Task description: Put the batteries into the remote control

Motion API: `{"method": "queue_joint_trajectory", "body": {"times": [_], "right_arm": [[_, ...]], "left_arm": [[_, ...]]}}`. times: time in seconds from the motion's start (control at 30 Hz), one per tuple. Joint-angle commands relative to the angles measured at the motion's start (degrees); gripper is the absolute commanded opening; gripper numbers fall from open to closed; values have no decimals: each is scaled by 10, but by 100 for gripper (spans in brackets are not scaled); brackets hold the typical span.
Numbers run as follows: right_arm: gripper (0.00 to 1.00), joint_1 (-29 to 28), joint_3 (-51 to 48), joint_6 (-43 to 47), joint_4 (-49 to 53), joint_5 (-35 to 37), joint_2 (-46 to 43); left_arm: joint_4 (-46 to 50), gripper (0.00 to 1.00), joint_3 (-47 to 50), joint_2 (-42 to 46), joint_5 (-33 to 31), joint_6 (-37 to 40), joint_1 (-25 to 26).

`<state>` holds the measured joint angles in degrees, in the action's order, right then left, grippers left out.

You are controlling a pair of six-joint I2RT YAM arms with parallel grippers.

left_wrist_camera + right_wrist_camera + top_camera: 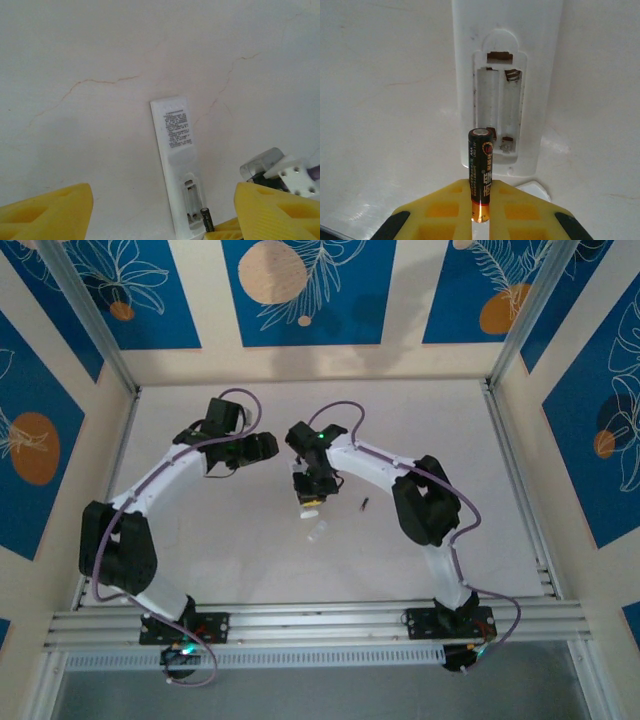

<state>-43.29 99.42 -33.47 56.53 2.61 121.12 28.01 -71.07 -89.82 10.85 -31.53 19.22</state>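
The remote control [176,150] lies back-up on the white table, and its battery compartment [498,107] is uncovered with both slots empty. My right gripper [480,186] is shut on a battery [480,170], a dark cylinder with a coppery end. It holds the battery upright just in front of the compartment's near end; the same battery [206,219] stands by the remote's near end. A second battery [364,504] lies on the table to the right of the right gripper [308,492]. My left gripper [162,212] is open, its yellow fingers [50,212] wide apart high above the table to the left of the remote, holding nothing.
A small white piece [318,532], seemingly the compartment cover, lies on the table just in front of the right gripper; a corner of it [535,190] shows beside the fingers. Aluminium frame posts [515,315] and patterned walls bound the table.
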Motion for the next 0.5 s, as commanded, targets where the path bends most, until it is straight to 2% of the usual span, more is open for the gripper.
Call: {"method": "queue_joint_trajectory", "body": {"times": [0.0,0.47], "right_arm": [[12,0,27,7,37,2,23],[15,1,50,8,43,7,65]], "left_arm": [[7,75,5,18,-8,11,3],[7,75,10,26,-11,14,2]]}}
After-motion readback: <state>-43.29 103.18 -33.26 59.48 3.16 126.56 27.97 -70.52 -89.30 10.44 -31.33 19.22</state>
